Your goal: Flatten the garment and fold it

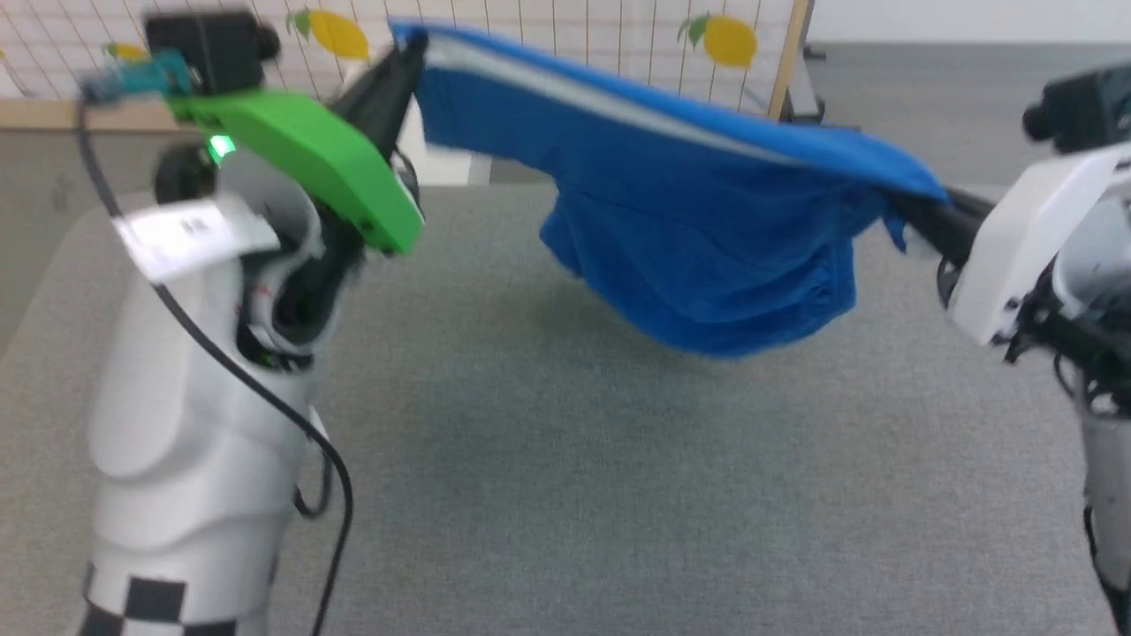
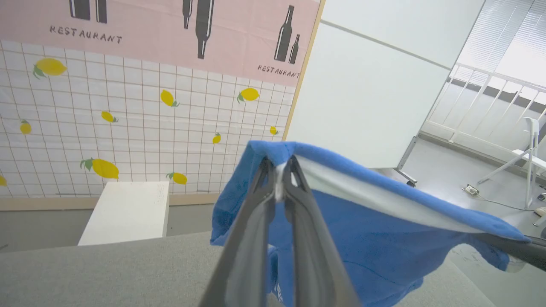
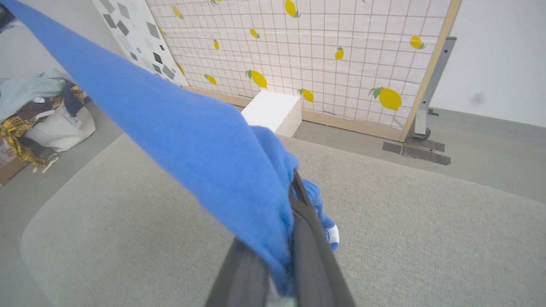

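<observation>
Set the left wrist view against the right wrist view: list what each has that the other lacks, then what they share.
Left wrist view: a pink restaurant banner with bottle shapes, and window blinds.
Right wrist view: a heap of clothes and a diamond-patterned panel.
Shared: the blue shorts, the lemon-tiled wall, the white box and the grey tabletop.

Robot test lab, wheeled lemon-print backdrop panel (image 3: 341, 64), restaurant poster (image 2: 170, 42), clothes pile (image 3: 34, 115)
</observation>
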